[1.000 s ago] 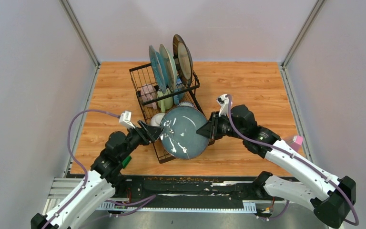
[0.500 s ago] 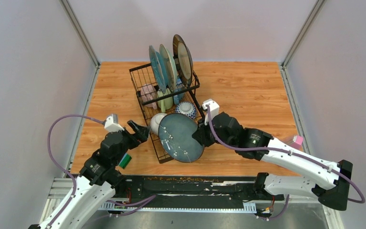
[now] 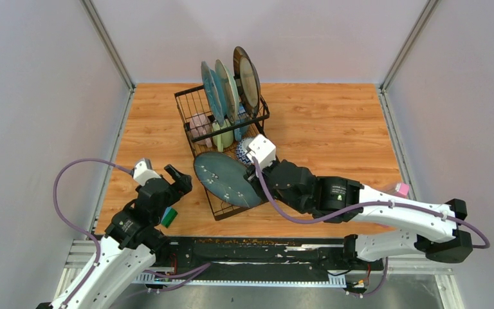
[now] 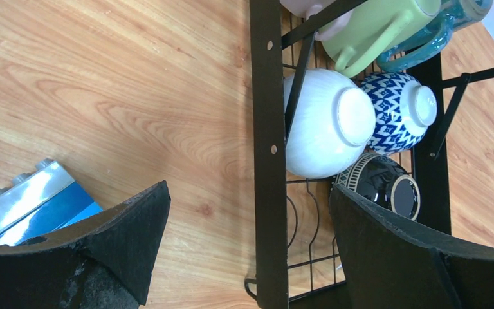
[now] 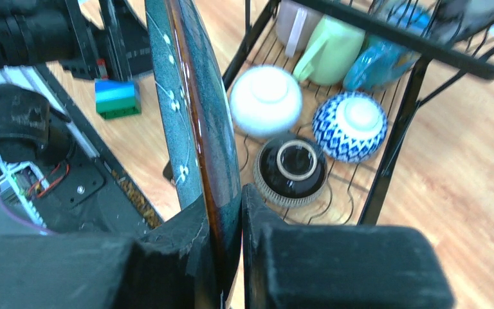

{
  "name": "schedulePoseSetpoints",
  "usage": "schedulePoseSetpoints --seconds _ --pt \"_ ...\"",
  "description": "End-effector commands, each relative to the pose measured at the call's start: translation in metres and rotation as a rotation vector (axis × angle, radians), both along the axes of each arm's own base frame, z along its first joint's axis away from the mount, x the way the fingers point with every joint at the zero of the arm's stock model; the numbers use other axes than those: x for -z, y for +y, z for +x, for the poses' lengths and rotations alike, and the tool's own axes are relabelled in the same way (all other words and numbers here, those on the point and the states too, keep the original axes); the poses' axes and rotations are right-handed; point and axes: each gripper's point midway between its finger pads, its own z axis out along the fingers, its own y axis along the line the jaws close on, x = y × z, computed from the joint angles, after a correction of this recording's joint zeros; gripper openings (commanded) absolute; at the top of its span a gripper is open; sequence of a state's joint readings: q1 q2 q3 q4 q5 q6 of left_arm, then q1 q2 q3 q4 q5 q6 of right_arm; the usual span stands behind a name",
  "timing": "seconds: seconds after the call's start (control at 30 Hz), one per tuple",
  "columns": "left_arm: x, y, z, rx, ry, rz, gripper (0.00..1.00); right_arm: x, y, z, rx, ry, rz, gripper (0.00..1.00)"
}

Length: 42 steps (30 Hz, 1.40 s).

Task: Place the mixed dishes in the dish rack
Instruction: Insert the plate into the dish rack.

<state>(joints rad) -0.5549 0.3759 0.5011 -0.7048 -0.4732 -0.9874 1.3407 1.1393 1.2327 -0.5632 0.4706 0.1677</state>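
Dishes are nearly all racked, and the one in play is the teal plate (image 3: 225, 178), pinched by its rim in the right gripper (image 5: 224, 206), fingers clenched tight on either face of it. From above, that plate hangs on edge and tilted over the low front tray of the rack (image 4: 267, 96), its speckled face turned toward the left arm. The right wrist view looks straight along the rim, with three upturned bowls lying in the tray just past it: a white bowl (image 5: 265, 98), a blue patterned bowl (image 5: 350, 126) and a dark bowl (image 5: 292, 168) nearest the plate. Behind them, under the crossbar of the tall basket, sit a pink mug (image 3: 199, 125), a green mug (image 4: 376, 26) and a blue mug (image 5: 383, 58). Up top, three more plates (image 3: 229, 87) stand upright in the basket. Over on the left, the left gripper (image 3: 177, 178) is released, fingers spread wide and holding nothing, hovering over bare table (image 4: 135, 96) just beside the rack's left edge. A striped toy block lies on the wood close under that arm, and a pink container (image 3: 400, 190) sits near the table's right edge.
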Motion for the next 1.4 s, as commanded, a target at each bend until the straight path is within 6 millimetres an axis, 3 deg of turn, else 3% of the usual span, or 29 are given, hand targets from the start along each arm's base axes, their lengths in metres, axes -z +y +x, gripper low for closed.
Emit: schedulePoseSetpoints --seconds 0.0,0.37,0.53,0.7,1.03,1.37 --pt "-0.016 0.006 0.003 -0.047 -0.032 -0.018 1.0 -0.128 0.011 0.025 0.092 -0.216 0.315 0.0" --pt "-0.016 0.003 0.003 -0.033 -0.036 -0.029 1.0 -0.233 0.019 0.056 0.25 -0.481 0.437 0.0" --pt "-0.017 0.0 0.005 -0.016 -0.038 -0.025 1.0 -0.26 0.025 0.074 0.365 -0.599 0.445 0.0" --pt "-0.018 -0.005 0.005 0.004 -0.034 -0.03 1.0 -0.269 0.044 0.095 0.448 -0.634 0.421 0.0" --pt "-0.019 -0.009 0.006 0.027 -0.038 -0.036 1.0 -0.274 0.051 0.133 0.61 -0.59 0.482 0.0" --pt "-0.018 -0.013 0.008 0.036 -0.038 -0.052 1.0 -0.252 0.064 0.158 0.706 -0.555 0.491 0.0"
